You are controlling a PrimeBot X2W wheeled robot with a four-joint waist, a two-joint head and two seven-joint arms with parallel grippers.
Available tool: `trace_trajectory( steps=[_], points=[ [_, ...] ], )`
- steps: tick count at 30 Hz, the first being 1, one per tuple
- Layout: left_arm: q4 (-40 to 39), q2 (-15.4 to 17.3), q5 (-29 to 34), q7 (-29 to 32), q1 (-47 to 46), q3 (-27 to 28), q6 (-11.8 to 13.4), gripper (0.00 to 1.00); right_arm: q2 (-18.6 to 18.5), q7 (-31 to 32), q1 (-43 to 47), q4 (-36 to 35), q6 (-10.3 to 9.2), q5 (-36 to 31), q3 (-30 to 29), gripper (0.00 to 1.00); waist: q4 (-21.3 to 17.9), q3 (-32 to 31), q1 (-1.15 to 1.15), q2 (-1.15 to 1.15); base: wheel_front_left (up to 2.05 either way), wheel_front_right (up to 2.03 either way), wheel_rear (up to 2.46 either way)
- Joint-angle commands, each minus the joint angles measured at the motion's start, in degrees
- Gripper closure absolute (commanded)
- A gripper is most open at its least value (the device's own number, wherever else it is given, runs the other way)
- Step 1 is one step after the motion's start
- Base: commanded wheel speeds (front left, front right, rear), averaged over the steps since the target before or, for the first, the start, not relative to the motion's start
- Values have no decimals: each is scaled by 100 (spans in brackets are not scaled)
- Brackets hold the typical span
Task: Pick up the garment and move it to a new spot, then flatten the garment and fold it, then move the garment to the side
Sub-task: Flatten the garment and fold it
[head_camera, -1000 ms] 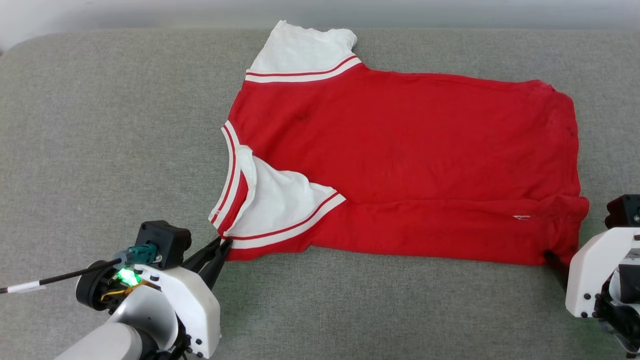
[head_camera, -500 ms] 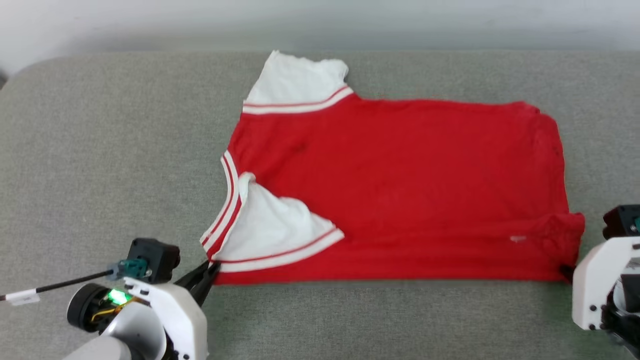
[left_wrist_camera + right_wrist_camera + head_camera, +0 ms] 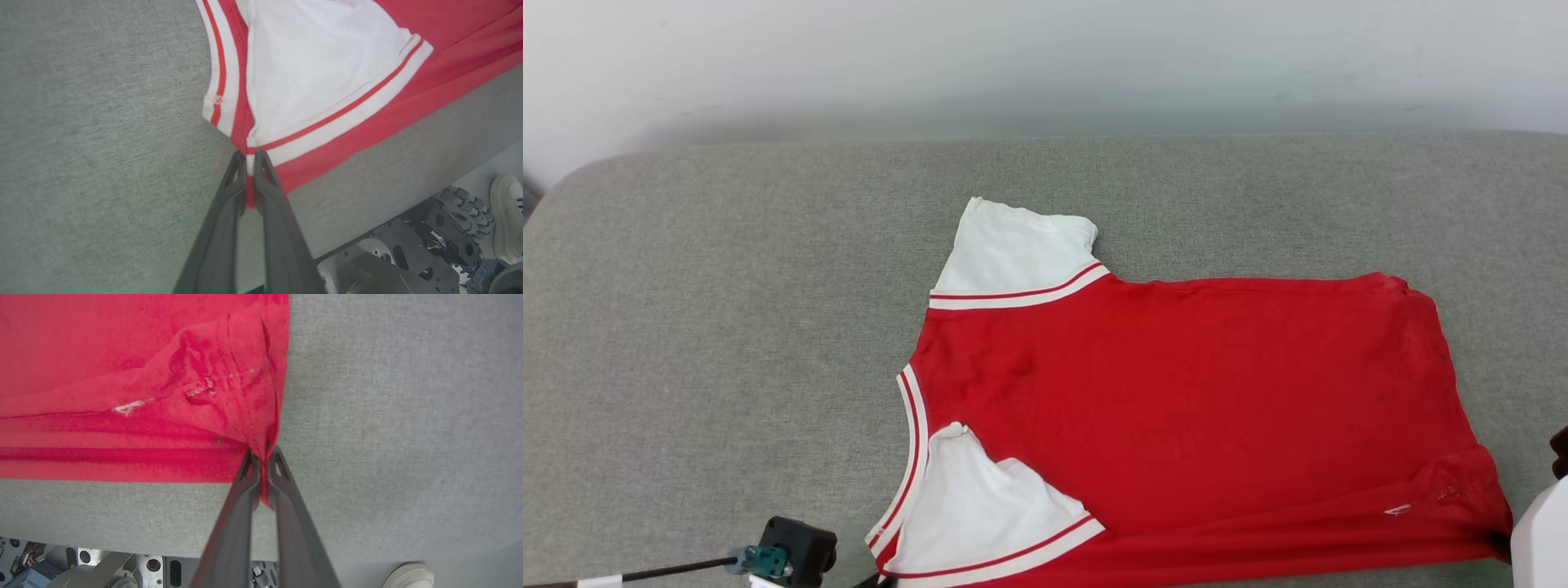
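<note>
Spread on the grey fabric-covered table [image 3: 727,327]: the garment [image 3: 1176,408], plain red side up, collar toward the robot's left and hem toward the right. Far white sleeve [image 3: 1013,245] lying flat and pointing to the pale wall [image 3: 1013,65]; near white sleeve [image 3: 988,523] folded inward over the red body. Near long edge doubled over in a narrow fold, close to the front edge of the table.

Left end effector [image 3: 250,157] closed on the garment at the near shoulder corner, at the meeting of striped collar trim [image 3: 218,81] and sleeve trim; a strip of red and white cloth pinched between the two dark fingers [image 3: 220,228]. Right end effector [image 3: 263,455] clamped on the near hem corner, red cloth bunched and wrinkled just before the fingertips, a thin strip passing between them.

Below the table edge in the left wrist view: dark metal parts of the robot base [image 3: 412,245] and a white shoe [image 3: 506,216].
</note>
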Motion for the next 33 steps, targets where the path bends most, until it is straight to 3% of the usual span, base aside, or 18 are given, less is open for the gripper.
trace_trajectory(
  steps=[1,6,7,8,9,12,16,20,25,30,33],
  points=[
    [56,-61,-67,-27,87,-15,-12,100,-13,12,103,-66,-8,-24,-56,100,2,13,0,0,0,0,0],
    [318,-312,-114,-139,8,-92,-197,100,181,15,173,-59,-7,-39,31,100,7,95,0,0,0,0,0],
    [392,-349,-90,-163,-42,-100,-230,95,200,-11,154,-30,-7,-69,44,73,18,109,0,0,0,0,0],
    [466,-379,-63,-178,-90,-117,-269,47,205,-53,126,-4,-7,-109,62,0,29,118,0,0,0,0,0],
    [544,-414,-29,-200,-133,-135,-300,0,214,-105,89,27,-6,-145,60,0,41,122,0,0,0,0,0],
    [711,-539,48,-375,-249,-102,-359,0,278,-303,-37,87,-6,-150,34,0,71,98,0,0,0,0,0],
    [819,-670,124,-962,-350,150,-411,0,491,-554,-222,10,-5,34,-135,0,104,-12,0,0,0,0,0],
    [836,-818,259,-1663,-491,469,-346,0,477,-917,-409,-295,-5,20,-279,0,133,-133,0,0,0,0,0],
    [944,-1163,419,-2593,-536,885,-183,0,700,-1777,-686,-615,-5,-94,-394,0,119,-268,0,0,0,0,0],
    [866,-1536,889,-2832,-527,1336,-174,0,956,-2809,-811,-913,-5,-13,-291,0,95,-319,0,0,0,0,0],
    [631,-2002,1333,-2841,-402,1902,-217,0,1046,-3456,-750,-1033,-5,-94,-249,0,84,-294,0,0,0,0,0]
  ],
)
